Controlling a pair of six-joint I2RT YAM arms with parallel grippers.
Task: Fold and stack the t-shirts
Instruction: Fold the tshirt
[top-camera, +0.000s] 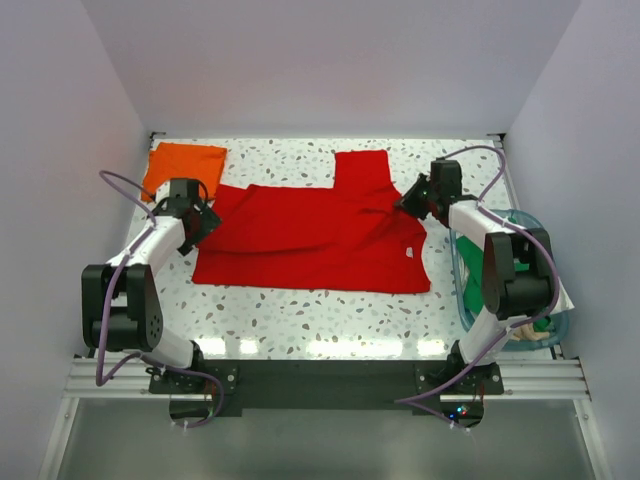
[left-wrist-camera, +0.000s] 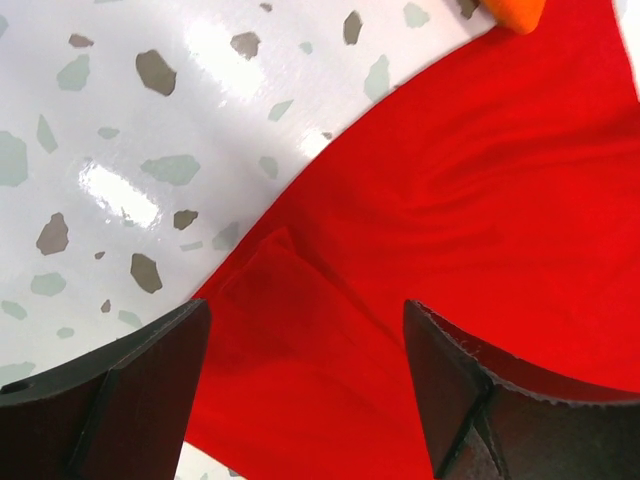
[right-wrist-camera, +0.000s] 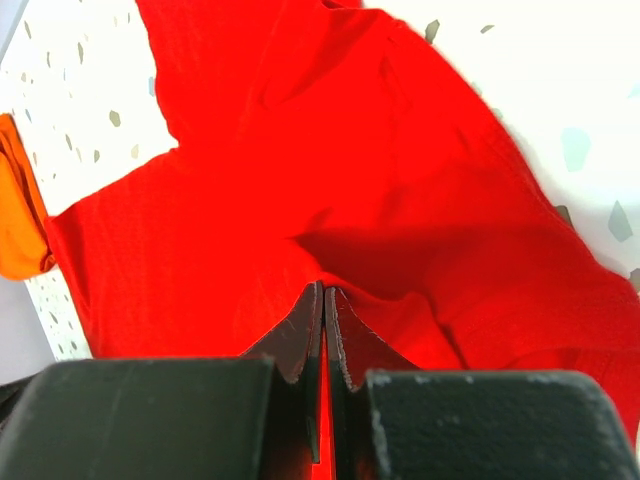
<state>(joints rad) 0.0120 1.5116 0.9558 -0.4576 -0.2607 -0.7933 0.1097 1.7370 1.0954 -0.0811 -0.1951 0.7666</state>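
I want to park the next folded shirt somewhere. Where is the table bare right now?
Widest bare strip: the table between the near hem of the red shirt and the arm bases. A smaller patch lies at the far edge between the orange shirt and the red sleeve. The right side is crowded by the tub and right gripper.

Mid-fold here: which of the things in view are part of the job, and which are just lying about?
Part of the job:
- red t-shirt, spread flat in the middle, pinched in the right gripper, jaws shut
- orange t-shirt, folded, far left corner
- green t-shirt, inside the teal tub

Just lying about:
- teal tub, at the right edge
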